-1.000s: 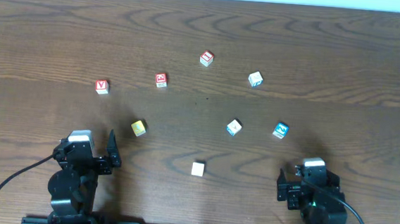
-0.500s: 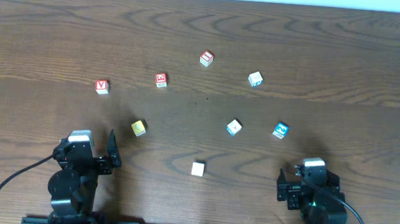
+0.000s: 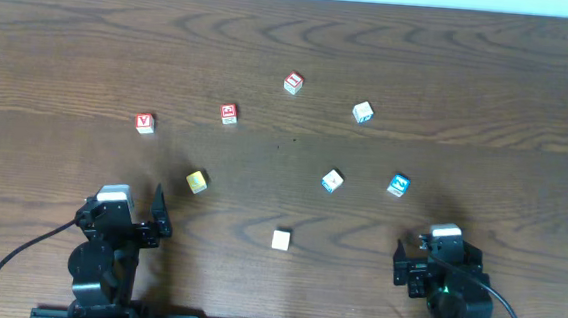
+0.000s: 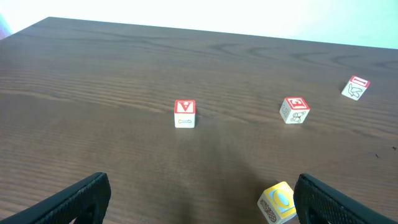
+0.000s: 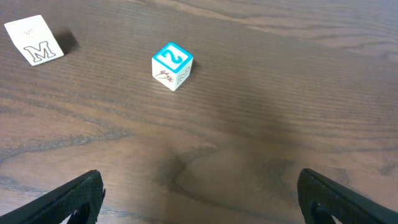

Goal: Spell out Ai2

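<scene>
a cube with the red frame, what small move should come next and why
Probably reach the left gripper forward toward the A cube: its jaws stand open and empty, and the cube sits upright nearly straight ahead in the left wrist view.

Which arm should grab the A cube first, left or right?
Left. The A cube sits just ahead of the open left gripper, nothing between them. The right gripper faces the 2 cube on the opposite side instead.
</scene>
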